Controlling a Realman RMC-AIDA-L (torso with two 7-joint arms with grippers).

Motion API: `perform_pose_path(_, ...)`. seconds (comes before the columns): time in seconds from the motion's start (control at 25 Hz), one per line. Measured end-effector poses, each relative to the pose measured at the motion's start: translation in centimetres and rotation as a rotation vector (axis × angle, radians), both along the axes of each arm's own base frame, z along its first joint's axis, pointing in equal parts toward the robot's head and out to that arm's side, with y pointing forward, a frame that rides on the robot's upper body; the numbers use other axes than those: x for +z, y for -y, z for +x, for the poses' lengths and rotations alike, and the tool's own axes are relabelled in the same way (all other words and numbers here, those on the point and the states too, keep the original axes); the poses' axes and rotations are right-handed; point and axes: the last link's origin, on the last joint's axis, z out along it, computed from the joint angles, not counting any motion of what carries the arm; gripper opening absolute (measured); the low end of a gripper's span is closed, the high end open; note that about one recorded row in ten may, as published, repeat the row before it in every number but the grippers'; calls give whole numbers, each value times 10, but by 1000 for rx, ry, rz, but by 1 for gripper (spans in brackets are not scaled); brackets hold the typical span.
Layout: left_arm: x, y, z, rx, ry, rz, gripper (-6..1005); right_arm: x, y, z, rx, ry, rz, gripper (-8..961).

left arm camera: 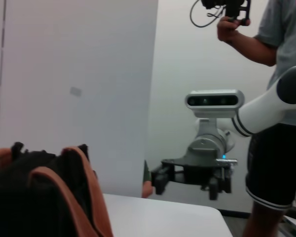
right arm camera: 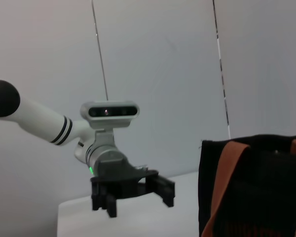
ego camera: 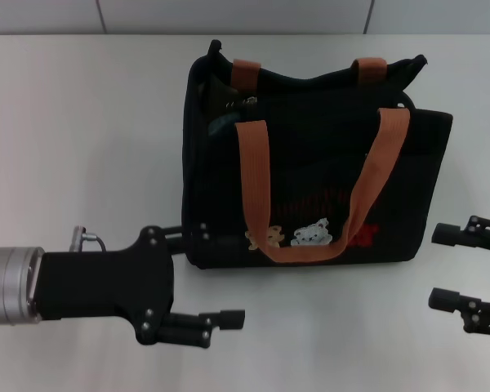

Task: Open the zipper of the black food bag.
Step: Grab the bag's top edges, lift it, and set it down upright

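The black food bag point(ego camera: 310, 171) stands upright mid-table, its orange-brown handles hanging over the front with the bear patches. The zipper point(ego camera: 310, 82) runs along the top rim, and the mouth gapes at the left end, where a small metal glint shows. My left gripper point(ego camera: 220, 276) is open at the bag's lower left corner, one finger close to that corner. My right gripper point(ego camera: 435, 267) is open just off the bag's lower right corner, clear of it. The left wrist view shows the bag point(left arm camera: 39, 197) and the right gripper point(left arm camera: 186, 190). The right wrist view shows the bag point(right arm camera: 256, 187) and the left gripper point(right arm camera: 138, 205).
The white table point(ego camera: 82, 131) runs to a wall at the back. A person point(left arm camera: 271, 123) holding a camera stands behind the right arm in the left wrist view.
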Motion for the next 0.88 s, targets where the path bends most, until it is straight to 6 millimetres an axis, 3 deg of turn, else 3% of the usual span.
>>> perform_pose_path(0.4, 7, 1, -5, 2, 36, 79, 818, -5, -2, -1, -1, 12, -14, 739)
perform_pose_path(0.64, 31, 5, -32, 138, 77, 302, 814, -6, -3, 0, -14, 9, -4, 739)
perform_pose_path(0.76, 30, 7, -40, 178, 81, 353, 813, -7, -4, 1, -20, 12, 0, 739)
perform_pose_path(0.88, 14, 7, -45, 214, 64, 384, 811, -8, -5, 1, -21, 15, -1, 739)
